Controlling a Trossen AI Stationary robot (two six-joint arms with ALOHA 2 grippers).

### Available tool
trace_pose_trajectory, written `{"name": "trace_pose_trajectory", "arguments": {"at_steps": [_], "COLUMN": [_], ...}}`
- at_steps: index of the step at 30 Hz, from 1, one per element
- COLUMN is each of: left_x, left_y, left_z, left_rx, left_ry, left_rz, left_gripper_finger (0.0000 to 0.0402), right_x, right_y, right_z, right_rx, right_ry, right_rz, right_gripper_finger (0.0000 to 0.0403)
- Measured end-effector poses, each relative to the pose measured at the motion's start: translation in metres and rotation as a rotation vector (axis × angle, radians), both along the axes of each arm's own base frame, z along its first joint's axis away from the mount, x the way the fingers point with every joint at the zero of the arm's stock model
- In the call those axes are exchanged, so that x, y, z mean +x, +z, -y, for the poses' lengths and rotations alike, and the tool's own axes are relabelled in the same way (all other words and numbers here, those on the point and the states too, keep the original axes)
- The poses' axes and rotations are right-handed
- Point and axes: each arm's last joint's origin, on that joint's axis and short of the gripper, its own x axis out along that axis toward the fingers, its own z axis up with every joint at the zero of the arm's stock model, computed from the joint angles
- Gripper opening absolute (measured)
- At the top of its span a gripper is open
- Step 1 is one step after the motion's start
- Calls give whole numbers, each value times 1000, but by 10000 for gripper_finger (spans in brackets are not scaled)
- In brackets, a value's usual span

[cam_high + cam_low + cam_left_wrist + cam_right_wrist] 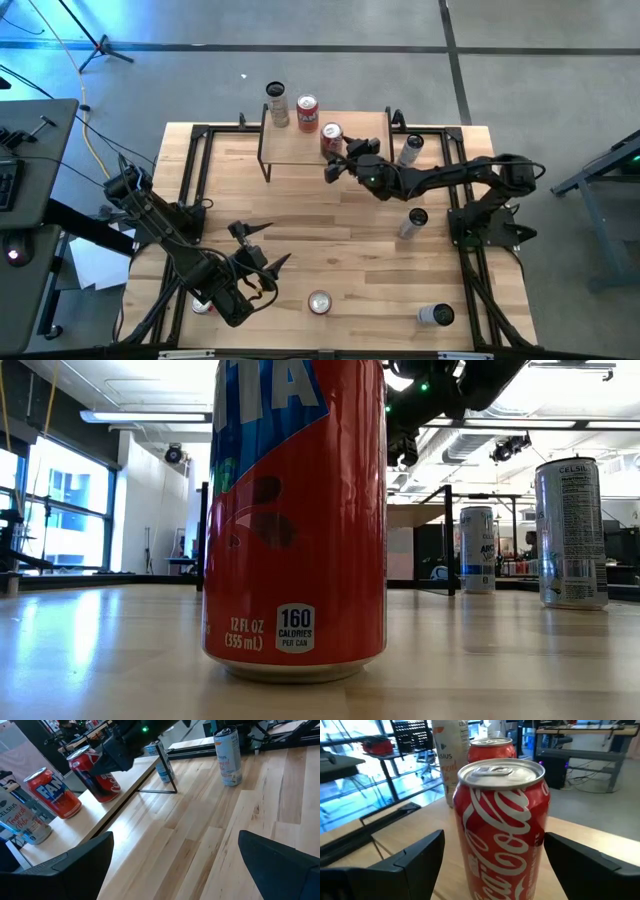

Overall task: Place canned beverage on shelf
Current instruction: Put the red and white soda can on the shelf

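Observation:
A red Coca-Cola can [502, 835] stands upright on the shelf's wooden top [300, 150], at its near right part [331, 137]. A red Fanta can [307, 113] and a tall white Celsius can [277, 103] stand behind it on the same board. My right gripper [338, 156] is open, with one finger on either side of the Coca-Cola can [97, 777]; the right wrist view shows a gap beside one finger. My left gripper [265, 247] is open and empty over the table's near left part.
On the tabletop, a white can [411, 150] stands right of the shelf and another [412, 222] stands at mid right. A red can [319, 302] stands near the front edge, filling the low view [295, 510]. A can [436, 315] stands at the front right.

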Motion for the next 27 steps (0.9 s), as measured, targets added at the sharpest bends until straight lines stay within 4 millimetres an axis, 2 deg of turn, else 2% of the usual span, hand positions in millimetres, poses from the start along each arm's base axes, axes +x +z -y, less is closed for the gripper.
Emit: {"name": "trace_pose_trajectory", "arguments": {"at_steps": [6, 12, 27], "left_x": [0, 0, 0], "left_y": [0, 0, 0], "left_z": [0, 0, -1], "left_rx": [5, 18, 19], "left_ry": [0, 1, 2], "left_rz": [-5, -1, 1], "left_gripper_finger": [400, 400, 400], "right_x": [0, 1, 0], "right_y": [0, 2, 3], "right_z": [12, 15, 17], "right_rx": [31, 42, 28], "right_ry": [66, 142, 105], "right_rz": [22, 40, 45], "right_gripper_finger": [328, 328, 328]}}
